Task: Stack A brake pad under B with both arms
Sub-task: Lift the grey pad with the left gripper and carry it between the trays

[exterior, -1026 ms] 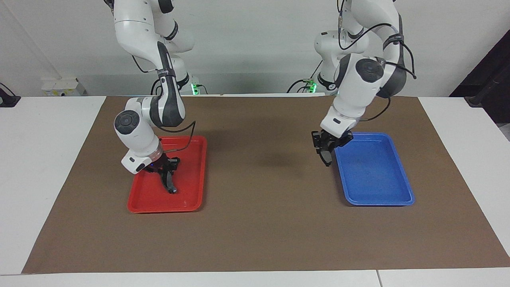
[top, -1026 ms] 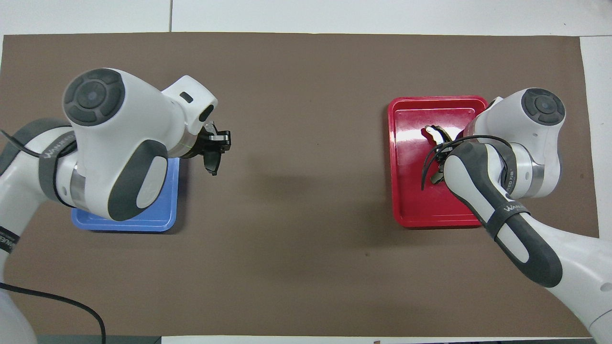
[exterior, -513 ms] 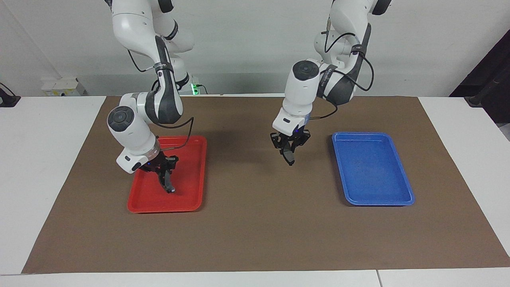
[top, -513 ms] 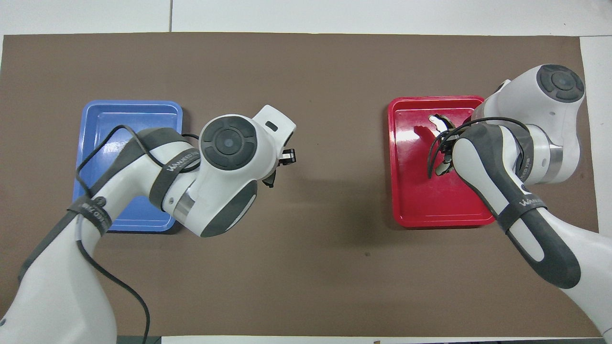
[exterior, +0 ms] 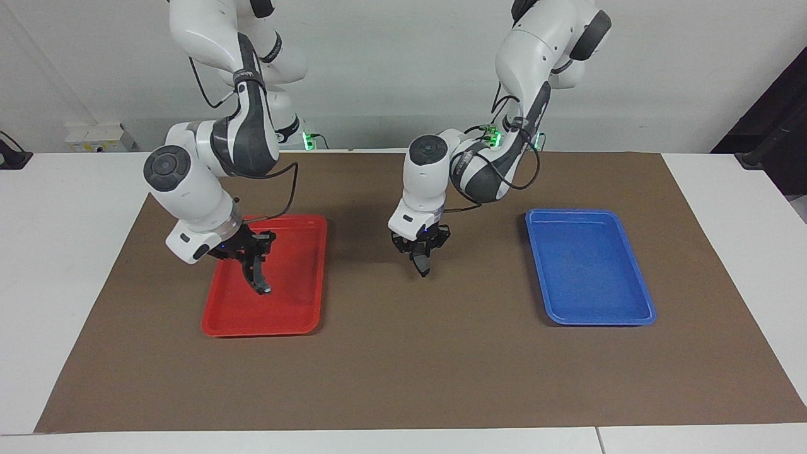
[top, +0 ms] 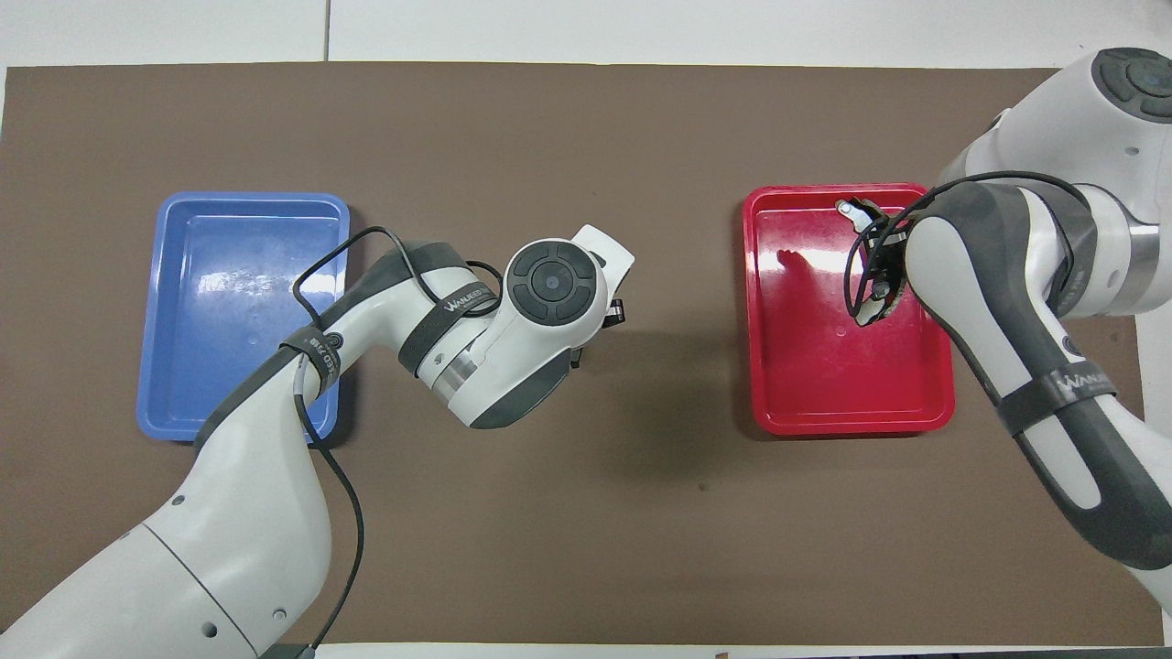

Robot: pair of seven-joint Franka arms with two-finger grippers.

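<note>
Trays [exterior: 633,268] [exterior: 315,265] well apart on mat [exterior: 403,366], table [exterior: 63,252].

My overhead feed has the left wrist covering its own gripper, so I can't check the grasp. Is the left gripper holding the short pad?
Observer: Yes. In the facing view the left gripper is shut on A brake pad, which hangs on end below it.
Operator: What is it over?
Observer: Bare brown mat between the two trays. The pad appears to be off the mat.
Operator: And the right side?
Observer: The right gripper is shut on B, which hangs on end over the red tray. I cannot tell whether its lower tip clears the tray floor.
</note>
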